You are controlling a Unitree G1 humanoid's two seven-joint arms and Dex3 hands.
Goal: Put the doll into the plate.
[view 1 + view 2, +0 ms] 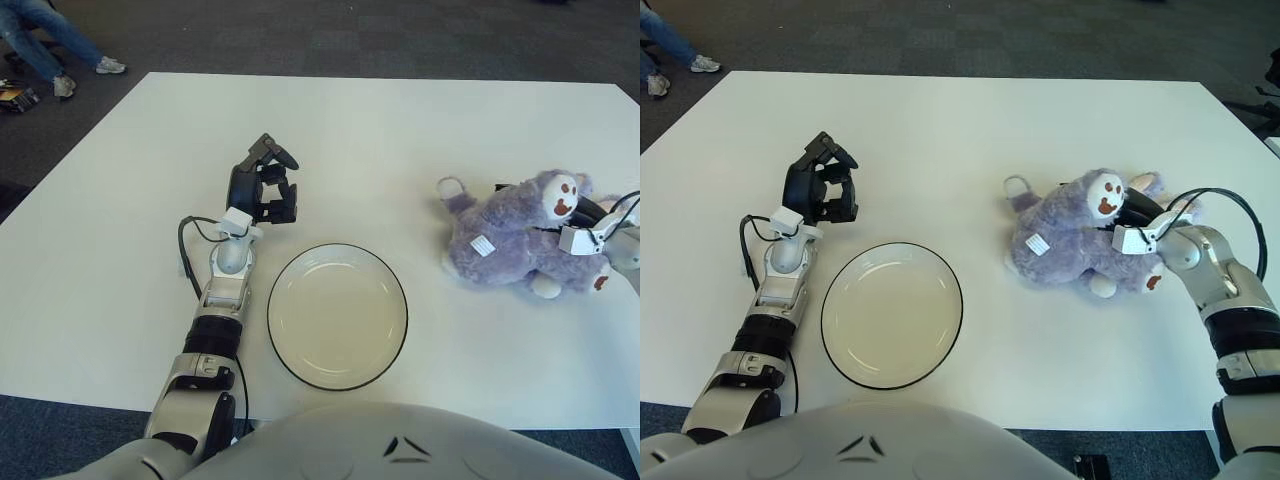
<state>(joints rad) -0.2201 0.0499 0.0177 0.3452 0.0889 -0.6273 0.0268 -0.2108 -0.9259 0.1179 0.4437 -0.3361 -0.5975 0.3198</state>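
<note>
While the white tabletop (100,250) filled most of both views, the far left edge held only dark carpet and, at the upper corner, the legs and pale shoes of a person (60,55) standing off the tabletop. Next came the left hand (263,190), which showed just beyond and to the left of the plate, its dark fingers partly curled and holding nothing, raised at the end of a forearm that ran back toward the robot's body; it did not touch the surface. Beside that forearm sat the plate (285,345), a cream dish with a thin dark rim, flat on the tabletop near the robot's edge and with nothing in it. Well apart from it, to the right, lay the doll (1070,235), a purple plush monkey with a white tag on its side and pale feet, sprawled on the tabletop and outside the plate. At the right, the right hand (1132,215) was behind and partly under the doll's raised leg, dark fingers pressed into the plush and closed around it. The left eye view cut that arm off at the frame's edge, showing only the wrist and a loop of cable, whereas the right eye view showed the whole silver forearm (1225,290) running back to the lower right corner.
</note>
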